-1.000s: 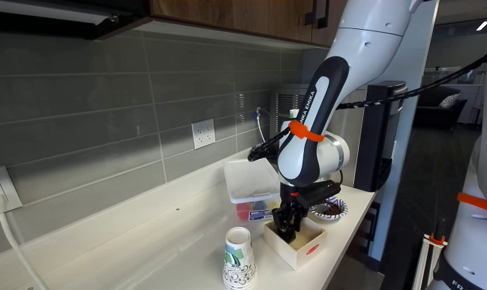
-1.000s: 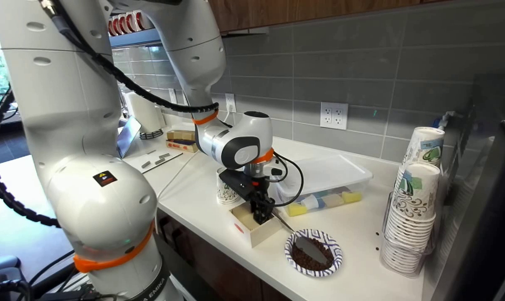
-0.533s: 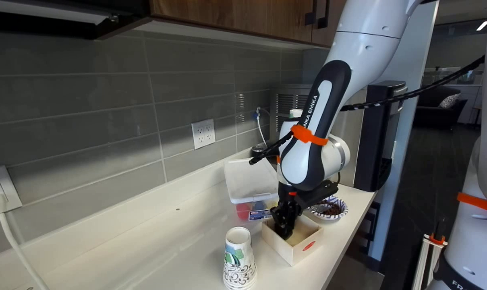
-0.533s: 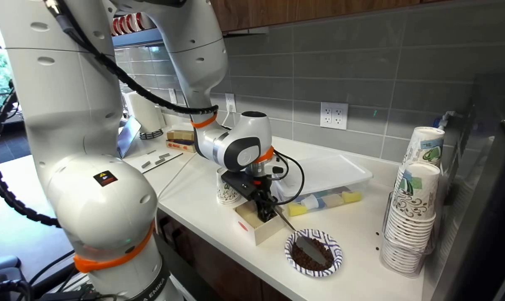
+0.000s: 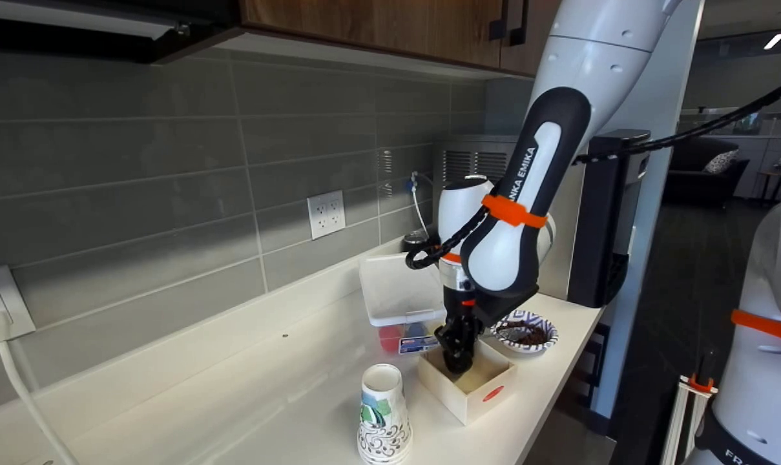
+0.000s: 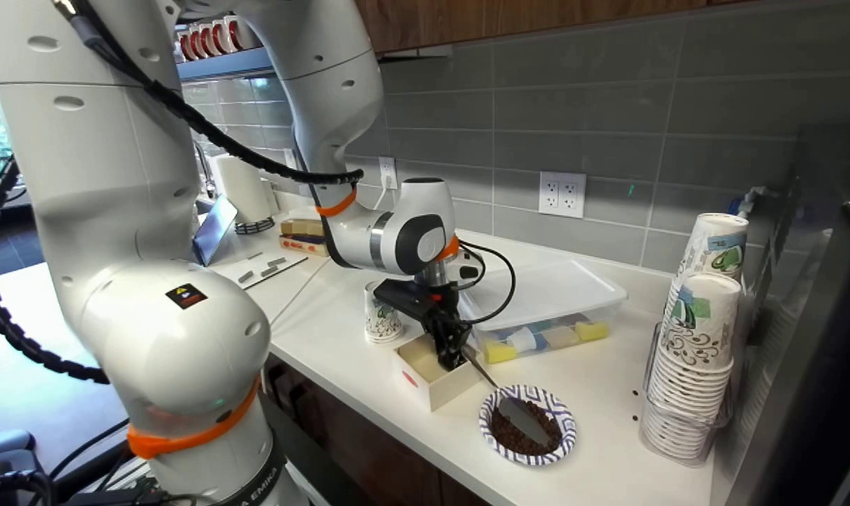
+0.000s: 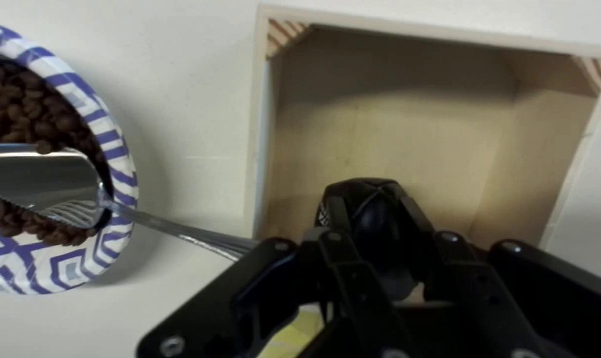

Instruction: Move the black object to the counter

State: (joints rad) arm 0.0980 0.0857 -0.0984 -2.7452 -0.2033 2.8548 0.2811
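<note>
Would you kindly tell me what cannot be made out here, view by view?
Black object: partly covered by the fingers in the wrist view; full shape unclear.
Patterned bowl: cut off by the wrist view's left edge.
Red mark on the box: any lettering too small to read in both exterior views.

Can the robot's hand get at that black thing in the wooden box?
Seemingly yes: the box is open on top, and the gripper looks closed on the black object inside.
</note>
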